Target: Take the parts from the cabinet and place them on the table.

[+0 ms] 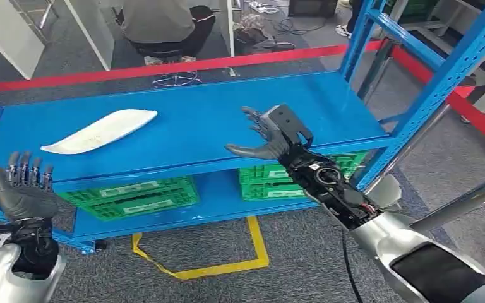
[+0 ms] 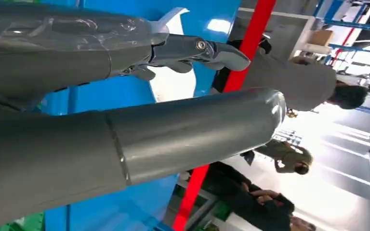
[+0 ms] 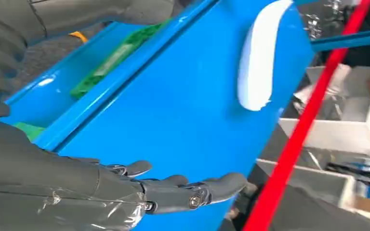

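White part (image 1: 101,130) on the blue shelf (image 1: 196,120) — left robot hand (image 1: 24,183) and right robot hand (image 1: 271,134) both released, no legible labels

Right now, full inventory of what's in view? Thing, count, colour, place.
White part: 1, white, long, lying on the top shelf, left side.
Shelf rack: 1, blue, in front of the robot.
Crates: 4, green, on the lower shelf.
Tape: red line behind the rack; yellow marking in front.
People: several, one seated behind the red line.
Left hand: grey, empty, raised at the rack's left front edge.
Right hand: grey, empty, fingers spread over the top shelf, right side.
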Motion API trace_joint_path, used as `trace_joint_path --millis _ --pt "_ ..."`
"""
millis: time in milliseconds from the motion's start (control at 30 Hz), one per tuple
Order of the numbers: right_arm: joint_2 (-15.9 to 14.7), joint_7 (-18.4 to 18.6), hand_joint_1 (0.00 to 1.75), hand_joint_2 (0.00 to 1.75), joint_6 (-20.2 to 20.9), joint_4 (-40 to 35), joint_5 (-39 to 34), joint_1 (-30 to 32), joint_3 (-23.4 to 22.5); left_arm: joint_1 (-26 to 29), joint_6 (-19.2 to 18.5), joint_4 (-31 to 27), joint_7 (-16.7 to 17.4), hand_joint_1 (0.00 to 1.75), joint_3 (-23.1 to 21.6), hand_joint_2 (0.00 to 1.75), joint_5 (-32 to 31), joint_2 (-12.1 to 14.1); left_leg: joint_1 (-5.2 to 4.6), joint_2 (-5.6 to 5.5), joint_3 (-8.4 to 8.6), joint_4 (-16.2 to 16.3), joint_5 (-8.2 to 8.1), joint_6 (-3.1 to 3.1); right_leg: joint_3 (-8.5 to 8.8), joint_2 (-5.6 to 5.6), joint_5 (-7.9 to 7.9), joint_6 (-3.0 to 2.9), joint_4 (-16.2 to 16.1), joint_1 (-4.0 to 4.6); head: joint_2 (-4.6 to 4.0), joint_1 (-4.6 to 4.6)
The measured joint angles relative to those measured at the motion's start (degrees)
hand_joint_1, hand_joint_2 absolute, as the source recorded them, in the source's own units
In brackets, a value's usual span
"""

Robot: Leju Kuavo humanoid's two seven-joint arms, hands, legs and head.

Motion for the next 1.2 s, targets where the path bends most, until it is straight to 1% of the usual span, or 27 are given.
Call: trace_joint_path --millis 33,100,133,167,200,267,300,333,367,433,467,500,533,567,633,667,700,800,833,867,933,967,1000,1033,1067,1133,1200 --pt "-0.07 0.07 0.0 1.75 0.22 0.22 0.0 -0.05 -0.02 -0.01 -0.07 0.0 0.0 0.0 0.0 0.0 -0.02 0.0 0.0 0.0 0.47 -2.91 2.25 0.15 0.64 0.01 -0.49 0.13 0.0 -0.04 0.0 -0.02" --pt "-0.15 0.13 0.0 1.75 0.35 0.57 0.0 -0.44 -0.02 -0.1 -0.11 0.0 0.0 0.0 0.0 0.0 -0.02 0.0 -0.03 0.01 3.87 -13.21 9.42 0.61 2.16 0.02 -1.63 0.5 -0.05 -0.08 0.0 -0.04" --pt "-0.19 0.11 0.0 1.75 0.37 0.79 0.0 -0.7 0.0 -0.11 -0.11 0.0 0.0 0.0 0.0 0.0 -0.02 0.0 -0.14 0.04 5.14 -17.75 12.65 1.09 2.61 0.04 -2.14 0.81 -0.07 0.0 0.0 -0.28" --pt "-0.2 0.2 0.0 1.75 0.37 1.01 0.0 -0.82 0.0 -0.19 -0.13 0.0 0.0 0.0 0.0 0.0 -0.02 0.02 -0.46 0.06 5.23 -18.1 10.61 1.09 2.79 0.28 -2.56 1.17 0.04 0.18 0.0 -0.94" --pt "-0.31 0.31 0.0 1.75 0.46 1.18 0.0 -1.01 -0.02 -0.17 -0.15 -0.02 0.0 0.0 0.0 0.0 -0.02 -0.02 -0.61 -0.03 5.48 -17.92 10.39 1.48 2.7 0.24 -2.93 1.63 -0.3 0.18 0.0 -1.38" --pt "-0.59 0.48 0.0 1.75 0.88 1.38 0.15 -1.11 -0.02 -0.29 -0.15 -0.02 0.0 0.0 0.0 0.0 -0.15 -0.09 -0.4 0.0 6.12 -18.42 10.53 2.14 3.42 0.27 -2.51 2.28 0.31 0.34 0.0 -1.27" --pt "-0.93 0.61 0.0 1.75 1.03 1.46 0.15 -1.35 -0.06 -0.36 -0.05 -0.13 -0.02 0.0 0.0 0.0 -0.2 -0.13 0.04 0.03 7.04 -18.59 10.64 2.43 3.19 0.15 -3.27 2.49 0.5 0.16 0.0 -1.16" --pt "-0.96 0.63 0.0 1.75 1.4 1.59 0.15 -1.52 0.02 -0.51 0.0 -0.15 -0.04 0.0 0.0 0.0 -0.24 -0.13 -0.11 -0.06 7.66 -18.7 10.24 2.65 2.44 -0.15 -3.67 2.63 2.72 0.07 0.0 -0.81" --pt "-1.0 0.74 0.0 1.75 1.71 1.73 0.15 -1.93 0.09 -0.69 0.02 -0.17 0.02 0.0 0.0 0.0 -0.26 -0.24 -0.13 -0.04 8.05 -18.66 9.94 3.02 0.26 -0.19 -4.52 2.69 6.99 0.03 0.0 -0.76" --pt "-1.25 0.92 0.0 1.75 1.9 2.06 0.17 -1.99 0.09 -0.49 0.2 -0.17 0.2 0.0 -0.02 0.0 -0.28 -0.44 -0.18 -0.09 8.69 -18.66 9.12 3.08 -5.76 -0.18 -8.21 2.99 16.42 0.02 0.0 -0.72" --pt "-1.4 1.14 0.0 1.75 2.14 2.29 0.18 -1.97 0.13 -0.26 0.24 -0.17 0.37 0.0 -0.02 0.0 -0.28 -0.44 -0.18 -0.14 9.14 -18.63 8.68 3.08 -7.98 -0.19 -9.96 3.35 18.88 0.0 0.0 -0.65" --pt "-1.48 1.27 0.0 1.75 2.27 2.45 0.18 -1.97 0.17 -0.05 0.28 -0.17 0.46 0.0 -0.02 0.0 -0.28 -0.44 -0.18 -0.19 9.68 -18.58 8.21 3.03 -8.95 -0.21 -10.14 3.53 18.83 -0.02 0.0 -0.63" --pt "-1.53 1.35 0.0 1.75 2.49 2.58 0.22 -1.99 0.17 0.07 0.28 -0.18 0.61 0.0 -0.02 0.0 -0.33 -0.5 -0.17 -0.23 10.44 -18.55 7.65 2.93 -8.74 -0.26 -8.71 3.33 16.42 -0.03 0.0 -0.55" --pt "-1.62 1.49 0.0 1.75 2.69 2.67 0.42 -2.02 0.17 0.1 0.28 -0.2 0.7 0.0 -0.02 0.0 -0.37 -0.55 -0.17 -0.28 11.31 -18.5 7.05 2.81 -7.6 -0.29 -5.59 3.1 12.08 -0.03 0.0 -0.48" --pt "-1.77 1.84 0.0 1.75 2.93 2.86 0.79 -2.23 0.2 0.06 0.24 -0.2 0.72 0.0 -0.02 0.0 -0.46 -0.74 -0.18 -0.29 12.45 -18.54 5.86 2.41 -4.95 -0.31 3.56 2.6 1.89 -0.01 0.0 -0.48" --pt "-1.9 1.84 0.0 1.75 3.08 3.15 0.87 -2.46 0.22 0.02 0.17 -0.2 0.87 0.0 -0.04 0.0 -0.55 -0.85 -0.47 -0.4 12.91 -18.02 5.4 2.07 -5.22 -0.26 3.26 2.44 0.05 0.36 0.0 -0.96" --pt "-1.97 2.12 0.0 1.75 3.35 3.34 0.94 -2.55 0.28 -0.11 0.15 -0.22 0.87 0.0 -0.04 0.0 -0.61 -0.87 -0.53 -0.5 12.71 -18.32 5.22 1.78 -4.31 -0.29 2.51 1.94 0.31 0.43 0.0 -1.24" --pt "-2.08 2.01 0.0 1.75 3.91 3.65 1.01 -3.07 0.35 -0.26 0.09 -0.31 0.79 0.0 -0.07 0.0 -0.7 -0.9 -0.59 -0.47 13.35 -18.23 4.63 0.8 -3.5 -0.19 3.24 0.99 0.11 0.14 0.0 -0.68" --pt "-2.08 1.97 0.0 1.75 4.04 3.69 1.01 -3.37 0.44 -0.39 0.09 -0.33 0.76 0.0 -0.04 0.0 -0.77 -0.9 -0.41 -0.16 12.76 -16.8 4.25 0.5 -3.0 -0.1 3.2 0.82 -0.05 -0.01 0.0 -0.5" --pt "-2.08 1.92 0.0 1.75 4.31 3.76 1.01 -3.78 0.48 -0.64 0.04 -0.33 0.76 0.0 -0.07 0.0 -0.76 -0.92 -0.43 -0.07 10.62 -13.18 3.25 0.24 -2.89 -0.12 2.99 0.51 -0.05 -0.06 0.0 -0.61" --pt "-2.12 1.84 0.0 1.75 4.61 4.31 0.98 -4.22 0.55 -0.59 -0.02 -0.31 0.77 0.0 -0.07 0.0 -0.76 -0.92 -0.18 -0.06 4.62 -3.9 -0.24 -0.02 -2.82 -0.13 2.6 0.16 -0.03 0.02 0.0 -0.48" --pt "-2.12 1.77 0.0 1.75 4.7 4.61 0.92 -4.24 0.59 -0.41 -0.02 -0.31 0.76 0.0 -0.07 0.0 -0.76 -0.9 -0.17 -0.06 1.96 -0.42 -1.56 0.02 -2.78 -0.1 2.34 0.11 0.03 0.09 0.0 -0.46" --pt "-2.12 1.68 0.0 1.75 4.92 4.85 0.76 -4.23 0.7 -0.3 -0.02 -0.31 0.66 0.0 -0.07 0.0 -0.77 -0.9 -0.17 -0.06 0.22 0.74 -1.18 0.08 -2.63 -0.02 2.04 0.12 0.13 0.14 0.0 -0.48" --pt "-2.12 1.49 0.0 0.0 5.09 5.09 0.74 -4.25 0.77 -0.31 0.02 -0.31 0.46 0.0 -0.07 0.0 -0.79 -0.9 -0.17 -0.06 0.2 -1.08 0.66 0.23 -2.35 0.05 1.72 0.13 0.21 0.19 0.0 -0.48" --pt "-2.12 1.18 0.0 0.0 5.23 5.27 0.55 -4.28 0.81 -0.38 0.15 -0.31 0.22 0.0 -0.07 0.0 -0.81 -0.9 -0.2 -0.06 1.49 -5.4 3.83 0.5 -1.91 0.11 1.36 0.2 0.25 0.3 0.0 -0.5" --pt "-2.1 0.57 0.0 0.0 5.35 5.62 -0.44 -4.33 0.92 -0.57 0.39 -0.31 -0.2 0.0 -0.07 0.0 -0.85 -0.85 -0.39 -0.05 5.89 -16.65 10.87 1.25 -0.92 0.12 0.58 0.36 0.21 0.4 0.0 -0.55" --pt "-2.12 0.13 0.0 0.0 5.4 5.99 -1.31 -4.51 1.01 -0.74 0.5 -0.31 -0.37 0.0 -0.07 0.0 -0.94 -0.87 -1.08 -0.04 6.54 -18.39 8.8 1.53 -0.9 0.13 0.26 0.85 0.14 0.4 0.0 -0.89"
